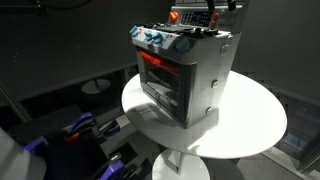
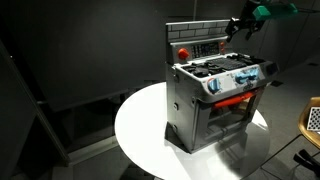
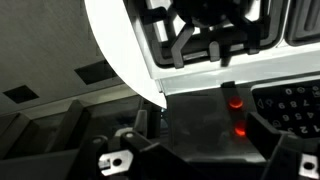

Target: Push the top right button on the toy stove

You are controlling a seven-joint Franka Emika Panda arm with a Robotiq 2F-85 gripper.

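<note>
Upper right in an exterior view, the claw (image 2: 240, 27) hangs by the toy stove's (image 2: 215, 90) grey back panel (image 2: 198, 45); whether it is open or closed is unclear.

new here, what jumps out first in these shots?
The silver-grey toy stove with its red door handle stands on a round white table in a dark room. The gripper hovers close to the stove's raised back panel, above the burners. In the wrist view, two small red buttons sit beside the black burner grates.
</note>
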